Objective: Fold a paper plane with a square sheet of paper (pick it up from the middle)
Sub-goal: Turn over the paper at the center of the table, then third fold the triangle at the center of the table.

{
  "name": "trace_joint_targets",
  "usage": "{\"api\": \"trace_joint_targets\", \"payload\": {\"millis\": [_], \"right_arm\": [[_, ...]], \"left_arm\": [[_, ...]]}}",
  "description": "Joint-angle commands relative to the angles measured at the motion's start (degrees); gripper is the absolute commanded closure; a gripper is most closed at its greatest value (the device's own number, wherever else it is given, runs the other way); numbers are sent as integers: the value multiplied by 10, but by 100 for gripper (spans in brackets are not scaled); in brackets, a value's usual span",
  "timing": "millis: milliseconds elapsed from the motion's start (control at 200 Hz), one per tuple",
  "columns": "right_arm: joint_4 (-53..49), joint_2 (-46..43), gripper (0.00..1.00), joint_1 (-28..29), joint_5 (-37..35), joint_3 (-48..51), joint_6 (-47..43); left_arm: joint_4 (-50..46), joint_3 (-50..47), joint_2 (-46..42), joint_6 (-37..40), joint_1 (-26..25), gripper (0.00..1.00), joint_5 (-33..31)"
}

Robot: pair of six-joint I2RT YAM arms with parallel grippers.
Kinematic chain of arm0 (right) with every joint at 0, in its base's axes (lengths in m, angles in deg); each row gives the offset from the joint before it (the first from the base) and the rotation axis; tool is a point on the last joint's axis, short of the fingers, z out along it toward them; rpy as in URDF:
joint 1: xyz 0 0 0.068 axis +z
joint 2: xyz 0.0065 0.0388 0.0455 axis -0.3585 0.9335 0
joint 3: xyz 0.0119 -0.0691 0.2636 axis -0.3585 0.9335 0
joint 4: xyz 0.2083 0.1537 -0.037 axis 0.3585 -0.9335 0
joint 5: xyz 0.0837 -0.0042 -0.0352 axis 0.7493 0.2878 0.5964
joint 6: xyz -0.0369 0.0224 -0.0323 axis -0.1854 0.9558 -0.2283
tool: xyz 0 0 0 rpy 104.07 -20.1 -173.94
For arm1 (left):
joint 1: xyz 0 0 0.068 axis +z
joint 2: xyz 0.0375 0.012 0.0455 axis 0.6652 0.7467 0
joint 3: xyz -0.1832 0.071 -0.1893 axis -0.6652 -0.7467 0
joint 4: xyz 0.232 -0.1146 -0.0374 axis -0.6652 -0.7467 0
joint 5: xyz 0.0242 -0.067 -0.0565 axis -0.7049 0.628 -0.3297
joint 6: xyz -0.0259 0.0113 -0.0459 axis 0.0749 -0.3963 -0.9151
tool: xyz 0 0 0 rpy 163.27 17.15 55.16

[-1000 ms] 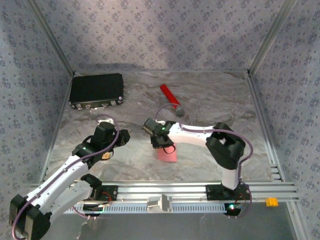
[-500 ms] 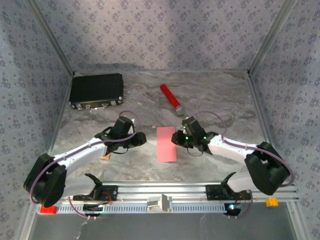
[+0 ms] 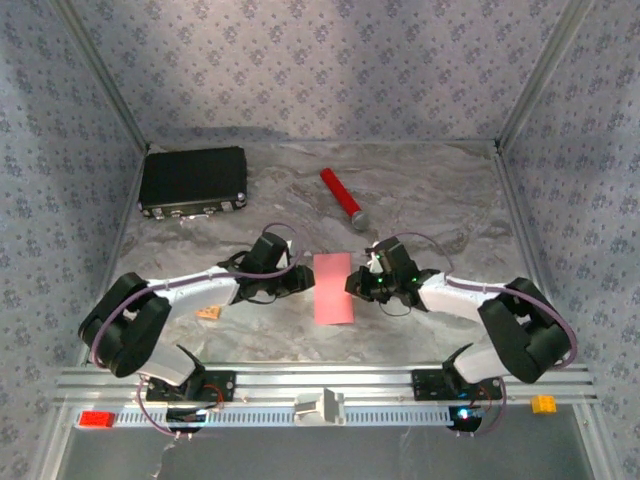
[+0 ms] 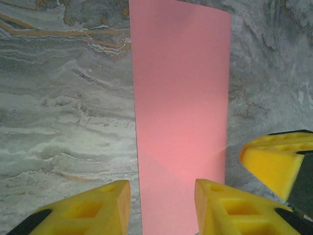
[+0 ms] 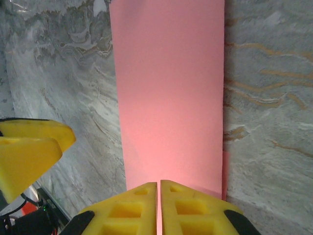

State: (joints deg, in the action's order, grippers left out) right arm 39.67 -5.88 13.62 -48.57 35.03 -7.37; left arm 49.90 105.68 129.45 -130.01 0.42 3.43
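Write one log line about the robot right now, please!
paper: folded pink rectangle, flat on table | left pincer: open, at paper's left edge | right pincer: shut, at paper's right edge

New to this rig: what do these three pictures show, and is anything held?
Two robot arms, each ending in a two-finger gripper with yellow fingers. The wide picture looks down from above and behind them; the other two come from wrist cameras. On the table lie a folded pink paper, a black case, a red cylinder and a tan block. The left gripper stands open at one side of the paper. The right gripper is shut at the other side; whether it pinches the paper I cannot tell.
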Motion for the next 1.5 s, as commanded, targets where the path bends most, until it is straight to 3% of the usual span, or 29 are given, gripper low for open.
{"api": "trace_joint_targets", "payload": {"millis": [0,620,904,1144,1494], "right_arm": [[21,13,89,3,26,-5,0],[34,79,91,-26,29,37,1],[36,82,91,-34,26,42,10],[42,90,91,-39,27,43,17],[58,103,91,-40,27,45,35]], "left_arm": [[20,11,5,-14,-3,61,14],[32,39,55,-41,-14,57,40],[9,63,98,-43,-29,63,36],[-51,88,114,-29,-34,64,24],[-55,97,134,-27,-40,64,40]]}}
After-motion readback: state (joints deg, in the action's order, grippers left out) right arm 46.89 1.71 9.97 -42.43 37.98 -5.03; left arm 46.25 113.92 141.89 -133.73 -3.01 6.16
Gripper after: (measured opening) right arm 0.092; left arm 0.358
